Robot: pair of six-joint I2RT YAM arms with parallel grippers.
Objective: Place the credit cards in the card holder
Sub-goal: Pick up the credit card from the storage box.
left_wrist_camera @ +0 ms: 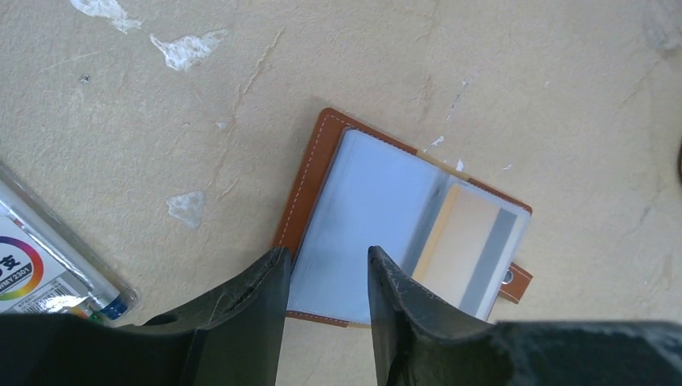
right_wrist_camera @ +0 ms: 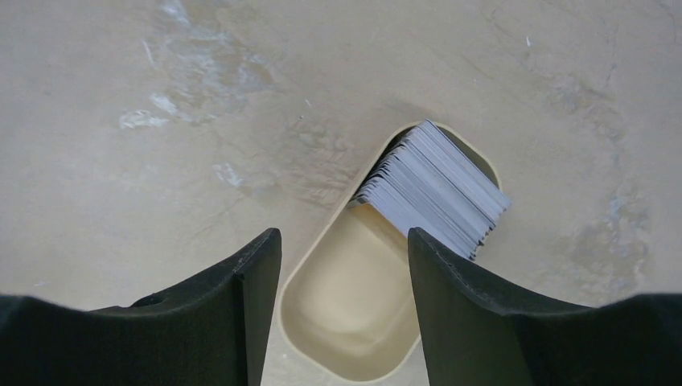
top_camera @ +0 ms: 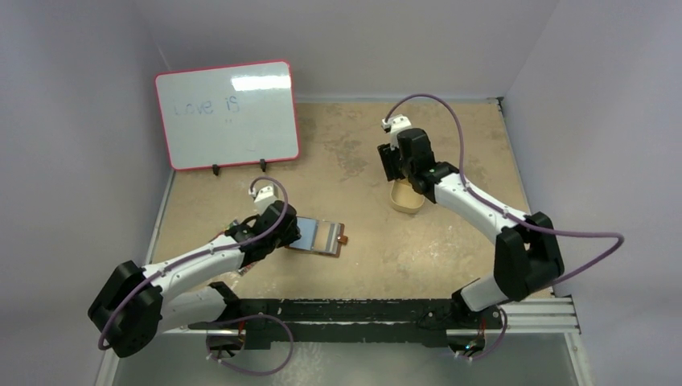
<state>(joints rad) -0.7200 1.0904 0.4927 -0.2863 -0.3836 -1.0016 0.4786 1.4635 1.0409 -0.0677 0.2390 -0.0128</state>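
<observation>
Whiteboard (top_camera: 227,115) standing far behind both pincers. Card holder (left_wrist_camera: 378,217) lying open and flat directly under left gripper (left_wrist_camera: 326,253), whose jaws are hanging parted, gripping nothing. Tin (right_wrist_camera: 346,305) running lengthwise away beneath right gripper (right_wrist_camera: 344,235), the nearer arm, jaws gaping empty. Credit cards (right_wrist_camera: 438,189) standing stacked on edge at its far end, nothing blocking.

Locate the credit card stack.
Right wrist view: the credit cards stand on edge at the far end of the tan tin, under the right claw, on the right of the table.

Left arm (top_camera: 193,259) and right arm (top_camera: 474,201): white links, chunky black joints, purple cables (top_camera: 422,96) looping above the base rail (top_camera: 362,310); left gripper (left_wrist_camera: 328,257) matte black, scuffed.
</observation>
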